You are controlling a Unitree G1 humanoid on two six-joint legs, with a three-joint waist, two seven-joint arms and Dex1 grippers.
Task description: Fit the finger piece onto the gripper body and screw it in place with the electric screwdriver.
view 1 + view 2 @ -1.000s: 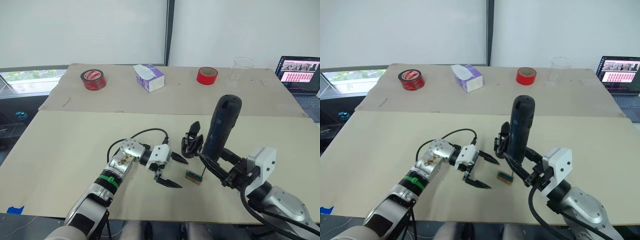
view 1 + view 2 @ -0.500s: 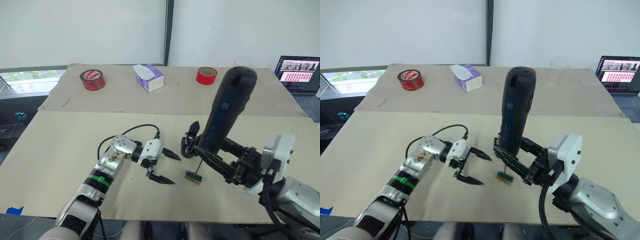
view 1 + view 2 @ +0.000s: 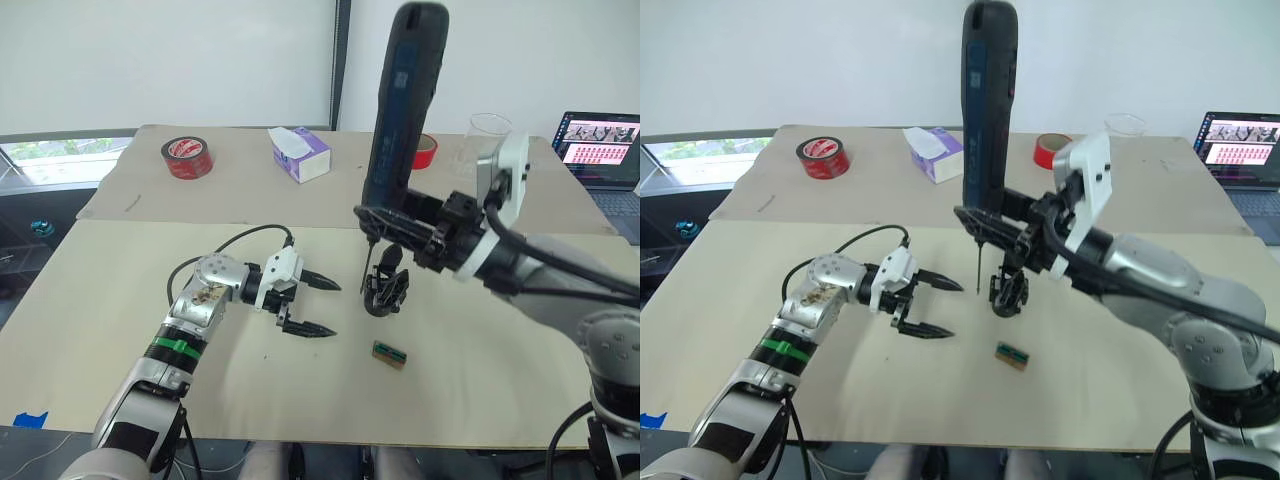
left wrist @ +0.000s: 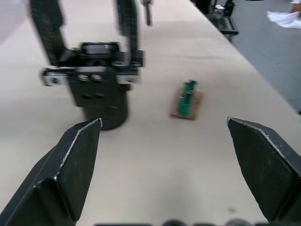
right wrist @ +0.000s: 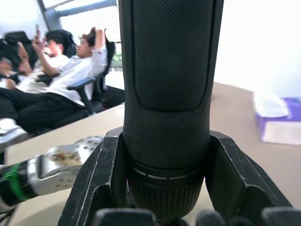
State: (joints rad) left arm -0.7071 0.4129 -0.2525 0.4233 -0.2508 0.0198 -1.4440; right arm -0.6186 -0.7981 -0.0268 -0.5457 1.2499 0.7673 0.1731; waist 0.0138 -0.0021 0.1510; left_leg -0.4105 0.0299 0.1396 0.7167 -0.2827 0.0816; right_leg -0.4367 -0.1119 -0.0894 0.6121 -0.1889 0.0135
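The gripper body (image 3: 385, 287) stands on the tan table (image 3: 120, 300), a chunky black block with two black prongs rising from it (image 4: 101, 89). I cannot tell which prong is the finger piece. My right gripper (image 3: 400, 225) is shut on the lower end of the electric screwdriver (image 3: 405, 100), which it holds upright and high. The thin bit (image 3: 366, 262) hangs just left of the body, above the table. My left gripper (image 3: 315, 305) is open and empty, left of the body and pointing at it. The body stands beyond its left fingertip in the left wrist view.
A small green-and-brown block (image 3: 389, 353) lies in front of the body. At the back of the table stand two red tape rolls (image 3: 187, 158) (image 3: 1048, 150), a tissue box (image 3: 299, 154), a clear cup (image 3: 485, 135) and a laptop (image 3: 600, 145). People sit behind (image 5: 70, 80).
My right arm has lifted the screwdriver off the green-and-brown block and swung it up and back, so its bit now hangs beside the gripper body. My left gripper drew back leftward, still open.
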